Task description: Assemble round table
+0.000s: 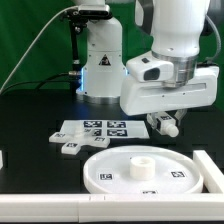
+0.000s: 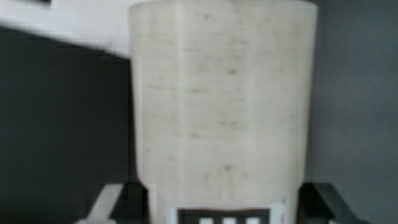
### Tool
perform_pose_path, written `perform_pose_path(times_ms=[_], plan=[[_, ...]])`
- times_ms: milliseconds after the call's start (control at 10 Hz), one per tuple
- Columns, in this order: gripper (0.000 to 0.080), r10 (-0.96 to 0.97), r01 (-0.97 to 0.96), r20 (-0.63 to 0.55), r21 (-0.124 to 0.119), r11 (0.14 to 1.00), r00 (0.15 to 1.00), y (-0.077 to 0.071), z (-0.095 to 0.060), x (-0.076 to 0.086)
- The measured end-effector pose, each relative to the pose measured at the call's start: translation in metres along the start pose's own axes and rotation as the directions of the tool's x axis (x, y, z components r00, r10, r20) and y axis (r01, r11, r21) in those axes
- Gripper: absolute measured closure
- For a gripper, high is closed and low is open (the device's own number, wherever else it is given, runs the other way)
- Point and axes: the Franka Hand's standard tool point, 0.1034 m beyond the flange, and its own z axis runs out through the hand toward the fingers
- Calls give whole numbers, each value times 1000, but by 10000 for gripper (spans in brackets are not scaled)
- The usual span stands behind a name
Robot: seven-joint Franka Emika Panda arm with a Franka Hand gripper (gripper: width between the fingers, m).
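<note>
The tabletop disc (image 1: 100,178) lay flat on the dark table, rim up, with its central hub (image 1: 143,165) bare. It looked like rigid moulded plastic, light for its breadth but too broad to pinch anywhere except at the rim. Above and just behind the disc, toward the exterior view's right, hung the gripper (image 1: 164,122). Its jaws were closed partway on the leg (image 2: 222,100), which filled the gap between them in the wrist view. The leg was a stiff, smooth white cylinder, probably light and somewhat slippery, so a squeeze across the flat sides of its tagged section seemed the safest hold. Beyond the disc, to the exterior view's left, a small base piece (image 1: 70,148) lay by the marker board (image 1: 95,128).
</note>
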Motion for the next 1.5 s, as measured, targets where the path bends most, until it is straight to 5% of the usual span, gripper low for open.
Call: perform_pose_path(times_ms=[300,600,900,1100,1400,1500], plan=[[485,-372,371,-29,-40,928,928,-12,0,5],[485,-507,505,-17,-47,862,862,-8,1,5],[485,-835,833,14,-92,546,549,-10,0,10],[485,-901,896,17,-118,429,434,-8,1,9],[485,-967,964,62,-114,240,248,-2,2,7],[485,-988,986,86,-115,118,128,-2,2,8]])
